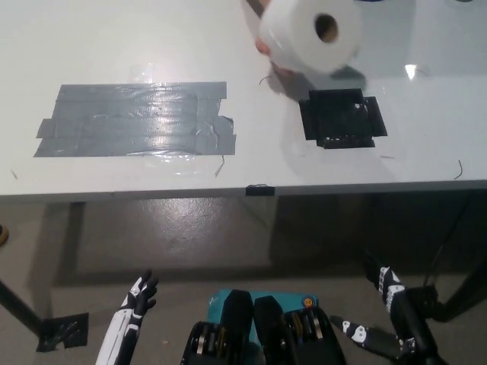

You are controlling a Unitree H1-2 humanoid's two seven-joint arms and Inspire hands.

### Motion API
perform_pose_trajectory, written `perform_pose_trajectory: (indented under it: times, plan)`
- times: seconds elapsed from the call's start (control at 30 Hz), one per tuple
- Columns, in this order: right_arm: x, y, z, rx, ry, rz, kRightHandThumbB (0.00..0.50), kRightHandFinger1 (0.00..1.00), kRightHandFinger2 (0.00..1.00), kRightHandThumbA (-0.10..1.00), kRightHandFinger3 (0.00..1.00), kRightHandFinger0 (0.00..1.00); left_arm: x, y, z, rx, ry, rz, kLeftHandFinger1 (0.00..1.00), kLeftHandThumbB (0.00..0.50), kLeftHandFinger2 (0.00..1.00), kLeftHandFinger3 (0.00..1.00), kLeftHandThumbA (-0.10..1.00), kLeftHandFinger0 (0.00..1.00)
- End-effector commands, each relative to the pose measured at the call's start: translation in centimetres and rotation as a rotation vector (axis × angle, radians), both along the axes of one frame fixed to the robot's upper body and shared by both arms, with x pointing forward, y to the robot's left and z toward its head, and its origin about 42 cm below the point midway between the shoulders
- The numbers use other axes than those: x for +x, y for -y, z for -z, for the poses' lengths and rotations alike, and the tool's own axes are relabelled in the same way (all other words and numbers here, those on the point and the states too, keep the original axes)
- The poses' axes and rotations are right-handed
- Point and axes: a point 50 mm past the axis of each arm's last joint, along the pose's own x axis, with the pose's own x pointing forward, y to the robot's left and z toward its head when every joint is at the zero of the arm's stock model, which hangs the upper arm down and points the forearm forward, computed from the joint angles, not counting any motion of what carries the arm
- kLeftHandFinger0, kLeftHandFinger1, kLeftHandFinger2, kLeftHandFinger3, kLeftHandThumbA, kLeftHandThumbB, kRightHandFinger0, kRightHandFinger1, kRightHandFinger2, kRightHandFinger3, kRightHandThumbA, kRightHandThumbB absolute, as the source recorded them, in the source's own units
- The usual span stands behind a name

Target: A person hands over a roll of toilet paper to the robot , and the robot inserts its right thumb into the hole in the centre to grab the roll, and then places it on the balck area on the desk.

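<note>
Head view, contents by size. Desk (114,46): white, glossy, well ahead of and above both hands. Grey patch (135,119): taped rectangle, forward of the left hand (141,293). Roll (310,34): white toilet paper, held up by a person's hand (263,47) that barely shows behind it, far forward of the right hand (388,285), core hole (326,28) facing the camera; it hangs just beyond the black patch (342,118). Judged light, soft and easily crushed, with a stiffer cardboard core; best taken with the thumb in the hole and fingers on the outer wrap. Black patch: square of tape, straight ahead of the right hand, bare. Right hand: black, low at the lower right, fingers apart, holding nothing. Left hand: white, resting low at the lower left, fingers spread, empty.
</note>
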Motion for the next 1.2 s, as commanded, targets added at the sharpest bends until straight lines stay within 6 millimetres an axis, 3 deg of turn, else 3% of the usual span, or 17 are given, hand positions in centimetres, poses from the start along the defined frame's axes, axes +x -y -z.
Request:
perform_pose_trajectory:
  times: [0.0,0.17,0.37,0.63,0.7,0.87,1.0,1.07,1.17]
  plan:
    - [2.2,0.7,-4.8,-0.018,0.177,0.015,0.188,1.0,1.0,0.85,1.0,1.0,1.2,0.1,-1.3,0.005,0.058,0.012,1.0,0.087,1.0,1.0,1.0,1.0]
    - [3.9,1.7,-9.0,-0.049,0.239,0.031,0.234,1.0,1.0,0.88,1.0,1.0,1.6,0.2,-1.4,-0.007,0.053,0.008,1.0,0.086,1.0,1.0,1.0,1.0]
    - [8.3,3.6,-14.2,-0.118,0.316,0.019,0.248,1.0,1.0,0.83,1.0,1.0,1.8,0.3,-1.4,-0.004,0.05,0.011,1.0,0.085,1.0,1.0,1.0,1.0]
    - [13.9,5.5,-19.5,-0.273,0.325,-0.001,0.301,1.0,1.0,0.99,1.0,1.0,1.9,0.1,-1.6,0.0,0.061,0.011,1.0,0.094,1.0,1.0,1.0,1.0]
    - [15.0,5.5,-20.8,-0.303,0.323,0.003,0.286,1.0,1.0,0.99,1.0,1.0,2.0,0.0,-1.7,0.003,0.066,0.011,1.0,0.098,1.0,1.0,1.0,1.0]
    - [17.6,5.7,-23.2,-0.411,0.287,0.016,0.337,1.0,1.0,1.0,1.0,1.0,2.1,0.1,-1.8,0.01,0.072,0.015,1.0,0.096,1.0,1.0,1.0,1.0]
    - [19.7,5.9,-24.4,-0.483,0.293,0.025,0.308,1.0,1.0,1.0,1.0,1.0,2.2,0.2,-1.7,0.008,0.075,0.017,1.0,0.095,1.0,1.0,1.0,1.0]
    - [21.0,6.1,-25.2,-0.486,0.262,0.026,0.318,1.0,1.0,0.96,1.0,1.0,2.1,0.3,-1.7,0.006,0.077,0.018,1.0,0.09,1.0,1.0,1.0,1.0]
    - [22.0,6.3,-25.9,-0.519,0.236,0.042,0.34,1.0,1.0,0.99,1.0,1.0,2.2,0.2,-1.8,0.011,0.079,0.019,1.0,0.103,1.0,1.0,1.0,1.0]
